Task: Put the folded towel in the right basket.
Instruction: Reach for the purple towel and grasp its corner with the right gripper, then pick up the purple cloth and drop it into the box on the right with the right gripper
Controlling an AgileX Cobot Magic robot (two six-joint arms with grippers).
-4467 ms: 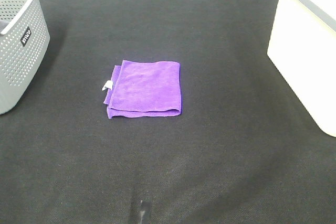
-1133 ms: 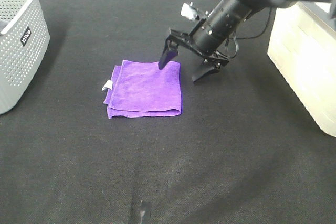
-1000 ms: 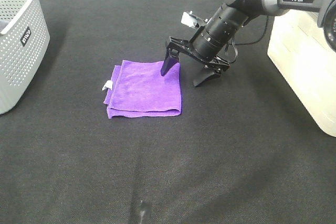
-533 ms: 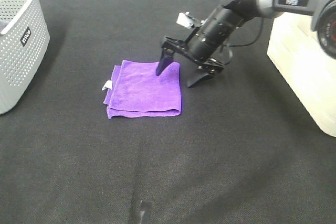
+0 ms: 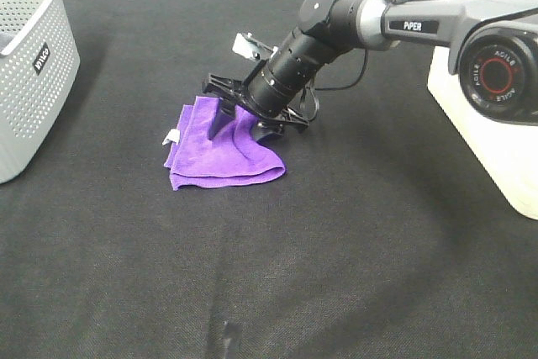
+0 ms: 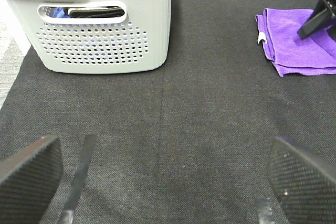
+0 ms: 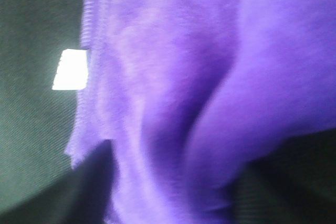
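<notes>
The purple folded towel (image 5: 220, 153) lies on the black table, rumpled and bunched up on its right side, with a white tag (image 5: 172, 135) at its left edge. My right gripper (image 5: 246, 124) is down on the towel with its jaws spread, one finger on the cloth and the other at its raised right edge. The right wrist view is filled by purple cloth (image 7: 199, 93) and the tag (image 7: 71, 69); both fingers show blurred at the bottom there. The white right basket (image 5: 496, 81) stands at the far right. My left gripper (image 6: 168, 182) is open and empty, far from the towel (image 6: 299, 51).
A grey perforated basket (image 5: 29, 65) stands at the left edge; it also shows in the left wrist view (image 6: 105, 30) with dark items inside. The black cloth surface (image 5: 336, 258) covers the table.
My right arm came in from the right, lowered onto the towel's right edge, then slid left, pushing the flat towel into a bunched fold. The jaws stayed spread.
</notes>
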